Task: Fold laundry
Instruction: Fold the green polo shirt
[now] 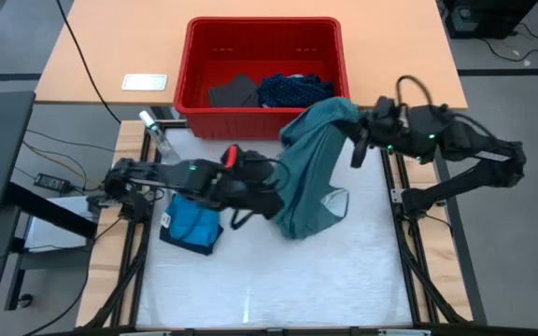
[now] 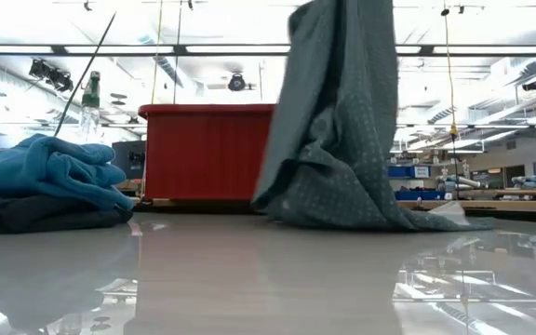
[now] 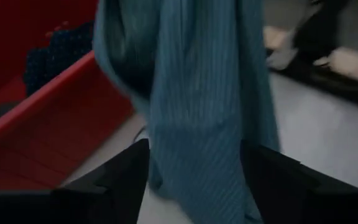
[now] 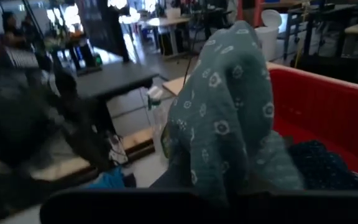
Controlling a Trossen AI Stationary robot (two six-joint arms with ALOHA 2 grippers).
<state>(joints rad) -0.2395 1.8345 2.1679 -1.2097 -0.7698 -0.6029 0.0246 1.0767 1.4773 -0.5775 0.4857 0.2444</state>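
The grey-green shirt (image 1: pixel 311 177) hangs from my right gripper (image 1: pixel 358 126), which is shut on its upper end just in front of the red bin (image 1: pixel 264 21). The shirt's lower end (image 2: pixel 361 209) lies crumpled on the white table. My left gripper (image 3: pixel 197 174) is open and comes at the hanging shirt from the table's left, one finger on either side of the cloth. To the left, a folded bright blue garment (image 1: pixel 194 224) lies on a darker piece (image 2: pixel 35 216). A navy dotted piece (image 1: pixel 292 91) and a dark one (image 1: pixel 233 91) lie in the bin. My right gripper holds a bunched part at the shirt's top (image 4: pixel 229 124); the cloth drapes over the fingers and hides the place of contact. It comes about level from the table's right. The shirt hangs slack below, its lower end on the table. Whether my left gripper's fingers (image 3: pixel 129 180) touch the cloth I cannot tell.
A clear spray bottle (image 1: pixel 155 131) stands at the table's far left corner beside the bin. The near half of the white table (image 1: pixel 269 289) is bare. Cables and a stand lie off the table's left edge.
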